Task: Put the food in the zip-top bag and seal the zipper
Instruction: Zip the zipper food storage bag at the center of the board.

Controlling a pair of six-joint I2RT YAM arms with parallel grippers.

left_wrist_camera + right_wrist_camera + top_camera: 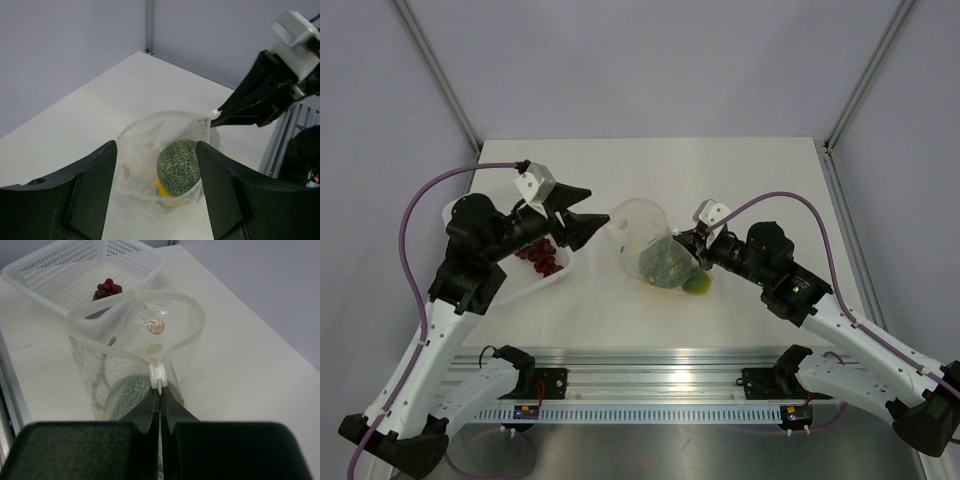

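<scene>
Right fingers [151, 410]: pressed fully together, pinching the white slider tab [158, 375] at the end of the zipper [176, 299] nearest them. Left fingers [90, 190]: spread wide, nothing between them, not touching the plastic.

Zip-top bag [638, 222] sits mid-bench [740, 170] between the two arms, its mouth gaping in a round loop. Seen from above, its long axis runs from the mouth, on the side nearer the left arm, to the loaded bottom, nearer the right arm.

Green fruit [179, 167] is inside. Yellow fruit [160, 189] shows beneath it, apparently inside too. My reading: loading done, sealing not yet begun.

The relation that matters: the free side of the zipper loop lies straight ahead of my left fingers, opposite the pinched tab. So the left arm is the nearer one to anchor that side while the right draws the tab along.

Basket [60, 270] with grapes [106, 288] lies under the left arm, uninvolved
</scene>
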